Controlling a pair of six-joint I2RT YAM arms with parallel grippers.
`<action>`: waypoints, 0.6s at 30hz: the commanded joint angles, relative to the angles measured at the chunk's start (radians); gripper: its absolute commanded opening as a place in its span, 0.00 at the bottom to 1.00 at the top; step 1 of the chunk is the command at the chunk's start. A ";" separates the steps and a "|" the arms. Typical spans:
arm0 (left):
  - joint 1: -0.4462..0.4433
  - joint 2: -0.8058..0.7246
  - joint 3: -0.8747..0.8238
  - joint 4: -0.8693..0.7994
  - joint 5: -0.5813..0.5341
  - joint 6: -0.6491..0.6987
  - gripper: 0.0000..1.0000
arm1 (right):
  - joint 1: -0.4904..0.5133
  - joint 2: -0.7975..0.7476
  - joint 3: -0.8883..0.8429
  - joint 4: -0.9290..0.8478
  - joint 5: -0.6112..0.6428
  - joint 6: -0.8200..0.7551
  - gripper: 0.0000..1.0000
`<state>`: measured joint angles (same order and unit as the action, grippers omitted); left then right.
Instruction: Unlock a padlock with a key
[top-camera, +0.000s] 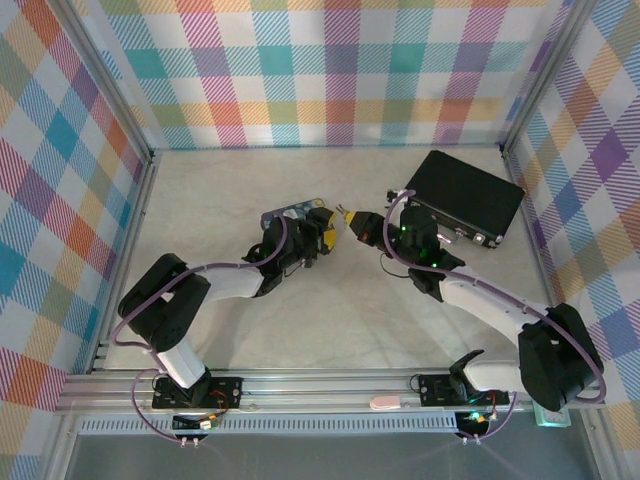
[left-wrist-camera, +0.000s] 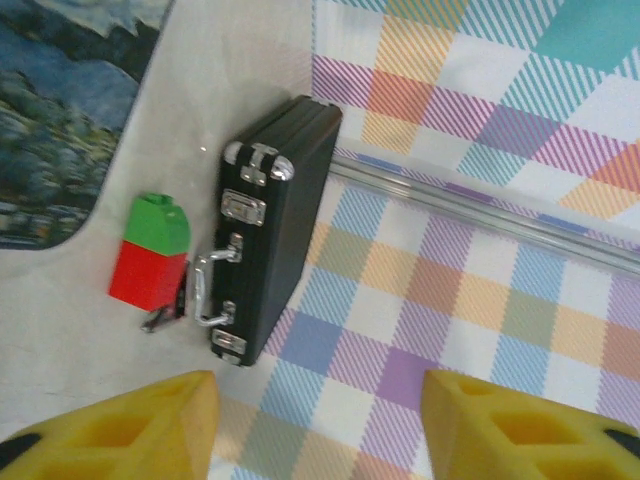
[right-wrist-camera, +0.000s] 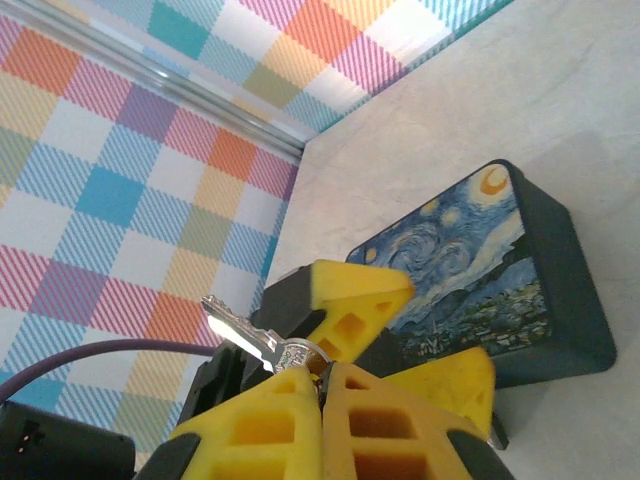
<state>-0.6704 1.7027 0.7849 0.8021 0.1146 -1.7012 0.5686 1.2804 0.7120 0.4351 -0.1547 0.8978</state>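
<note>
Probably light and stiff, the padlock (left-wrist-camera: 170, 308) wants gripping by its body; left hand (left-wrist-camera: 320, 425) gapes, right hand (right-wrist-camera: 322, 378) clamps the key (right-wrist-camera: 243, 334).

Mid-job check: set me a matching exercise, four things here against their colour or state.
1 key
2 block
3 case
4 tin

a black, silver latches
b red with green top
c painted night sky
d pinched in the right gripper

Pairs: 1-d, 2-b, 3-a, 4-c
</note>
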 joint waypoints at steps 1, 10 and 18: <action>-0.018 0.046 0.025 0.129 0.033 -0.164 0.51 | -0.004 0.023 -0.010 0.113 -0.045 -0.034 0.00; -0.020 0.045 0.017 0.171 0.031 -0.221 0.47 | -0.003 0.049 -0.023 0.131 -0.040 -0.065 0.00; -0.031 0.080 0.033 0.250 0.061 -0.282 0.45 | -0.003 0.095 -0.039 0.224 -0.059 -0.049 0.00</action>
<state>-0.6804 1.7638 0.7902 0.9634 0.1535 -1.9228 0.5686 1.3659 0.6804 0.5652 -0.1955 0.8558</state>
